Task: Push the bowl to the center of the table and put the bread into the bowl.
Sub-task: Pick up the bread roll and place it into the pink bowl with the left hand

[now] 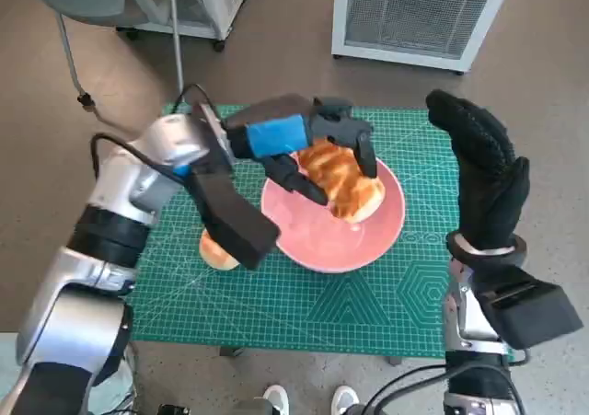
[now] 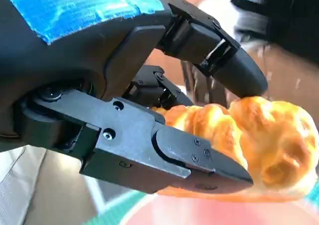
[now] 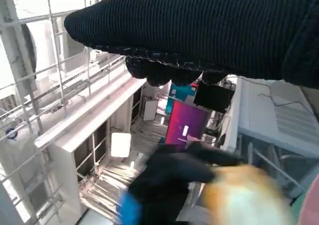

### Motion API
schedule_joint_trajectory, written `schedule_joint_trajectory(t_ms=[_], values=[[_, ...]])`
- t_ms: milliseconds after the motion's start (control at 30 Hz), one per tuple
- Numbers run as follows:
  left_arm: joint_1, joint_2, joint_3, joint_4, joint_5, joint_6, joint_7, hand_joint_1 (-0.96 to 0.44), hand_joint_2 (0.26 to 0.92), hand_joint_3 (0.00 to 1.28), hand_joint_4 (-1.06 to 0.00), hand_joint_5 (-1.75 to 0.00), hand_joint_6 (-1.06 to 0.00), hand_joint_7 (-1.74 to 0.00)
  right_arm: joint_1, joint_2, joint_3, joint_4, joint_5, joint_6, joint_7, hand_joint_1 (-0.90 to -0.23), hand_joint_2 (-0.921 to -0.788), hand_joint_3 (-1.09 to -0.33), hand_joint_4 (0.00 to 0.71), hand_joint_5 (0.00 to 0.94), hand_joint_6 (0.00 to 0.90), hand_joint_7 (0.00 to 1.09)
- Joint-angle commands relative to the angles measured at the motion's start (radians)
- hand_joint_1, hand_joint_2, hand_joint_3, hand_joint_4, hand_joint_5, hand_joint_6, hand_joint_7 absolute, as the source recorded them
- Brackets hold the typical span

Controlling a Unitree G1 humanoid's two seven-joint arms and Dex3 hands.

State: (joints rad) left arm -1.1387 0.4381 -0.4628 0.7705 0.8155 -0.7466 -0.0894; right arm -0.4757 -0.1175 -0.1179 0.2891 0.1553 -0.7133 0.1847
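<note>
Golden bread (image 1: 342, 181) is pinched in my left hand (image 1: 304, 144) right over the pink bowl (image 1: 294, 231), its long side pointing from far-left to near-right, so it only needs to go down, while my right hand (image 1: 486, 171) waits raised and empty beside the bowl.

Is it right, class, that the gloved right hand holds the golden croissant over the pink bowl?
No. The blue-taped left hand grips the golden croissant over the pink bowl, as the head view shows; the gloved right hand is raised, holding nothing.
</note>
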Motion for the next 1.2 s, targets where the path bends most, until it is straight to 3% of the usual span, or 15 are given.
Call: schedule_joint_trajectory(t_ms=[33, 233, 333, 367, 400, 433, 467, 533, 600, 833, 1033, 1200], values=[[-0.04, -0.017, -0.046, 0.064, 0.045, -0.005, 0.06, 0.0, 0.92, 0.08, -0.62, -1.09, -0.69, -1.24, 0.039, -0.007, -0.006, -0.018, 0.0, 0.012, 0.001, -0.408, -0.921, -0.681, 0.335, 0.005, -0.001, 0.76], [-0.03, -0.033, -0.082, 0.094, 0.061, 0.004, 0.061, 0.0, 0.92, 0.09, -0.61, -1.1, -0.67, -1.26, 0.057, -0.004, -0.008, -0.043, -0.007, 0.019, -0.008, -0.407, -0.921, -0.682, 0.335, 0.005, -0.001, 0.75], [-0.001, -0.038, -0.068, 0.075, 0.003, 0.041, -0.034, 0.0, 0.921, 0.14, -0.56, -1.19, -0.59, -1.31, 0.061, -0.001, -0.008, -0.05, -0.01, 0.023, -0.013, -0.404, -0.921, -0.682, 0.335, 0.005, -0.001, 0.76], [0.011, -0.038, -0.06, 0.06, -0.018, 0.058, -0.07, -0.01, 0.898, 0.14, -0.49, -0.93, -0.49, -1.06, 0.063, 0.0, -0.007, -0.054, -0.011, 0.024, -0.015, -0.402, -0.921, -0.682, 0.335, 0.005, -0.001, 0.76], [0.032, -0.035, -0.048, 0.028, -0.047, 0.095, -0.13, -0.01, 0.896, 0.11, -0.5, -0.67, -0.46, -0.82, 0.063, 0.0, -0.007, -0.054, -0.012, 0.025, -0.016, -0.401, -0.921, -0.682, 0.335, 0.005, -0.001, 0.76], [0.048, -0.032, -0.039, -0.001, -0.068, 0.123, -0.174, -0.02, 0.878, 0.08, -0.4, -0.43, -0.36, -0.61, 0.064, 0.001, -0.007, -0.056, -0.013, 0.026, -0.018, -0.4, -0.921, -0.682, 0.335, 0.005, -0.001, 0.76], [0.071, -0.025, -0.03, -0.053, -0.088, 0.17, -0.231, -0.02, 0.872, 0.07, -0.37, -0.35, -0.33, -0.54, 0.063, 0.002, -0.007, -0.055, -0.014, 0.026, -0.02, -0.399, -0.921, -0.682, 0.335, 0.005, -0.001, 0.76], [0.113, -0.009, -0.014, -0.154, -0.117, 0.245, -0.318, -0.06, 0.835, 0.03, -0.19, -0.14, -0.2, -0.33, 0.066, 0.004, -0.006, -0.059, -0.017, 0.026, -0.023, -0.398, -0.921, -0.681, 0.335, 0.006, -0.001, 0.76], [0.151, 0.013, 0.005, -0.247, -0.145, 0.292, -0.381, -0.09, 0.815, 0.02, -0.11, -0.07, -0.14, -0.26, 0.069, 0.006, -0.004, -0.063, -0.02, 0.027, -0.027, -0.398, -0.921, -0.68, 0.336, 0.006, -0.001, 0.76], [0.282, 0.117, 0.115, -0.519, -0.301, 0.328, -0.508, -0.19, 0.796, 0.0, -0.06, -0.02, -0.11, -0.19, 0.079, 0.017, 0.006, -0.085, -0.032, 0.036, -0.041, -0.395, -0.921, -0.679, 0.337, 0.007, -0.001, 0.76], [0.421, 0.26, 0.264, -0.727, -0.416, 0.306, -0.543, -0.2, 0.796, 0.0, -0.08, -0.02, -0.13, -0.19, 0.085, 0.019, 0.008, -0.098, -0.034, 0.045, -0.043, -0.395, -0.921, -0.681, 0.337, 0.007, -0.001, 0.76], [0.514, 0.363, 0.376, -0.796, -0.479, 0.289, -0.557, -0.2, 0.798, 0.0, -0.11, -0.03, -0.15, -0.18, 0.083, 0.019, 0.007, -0.097, -0.028, 0.053, -0.04, -0.395, -0.921, -0.683, 0.336, 0.007, -0.001, 0.76]])
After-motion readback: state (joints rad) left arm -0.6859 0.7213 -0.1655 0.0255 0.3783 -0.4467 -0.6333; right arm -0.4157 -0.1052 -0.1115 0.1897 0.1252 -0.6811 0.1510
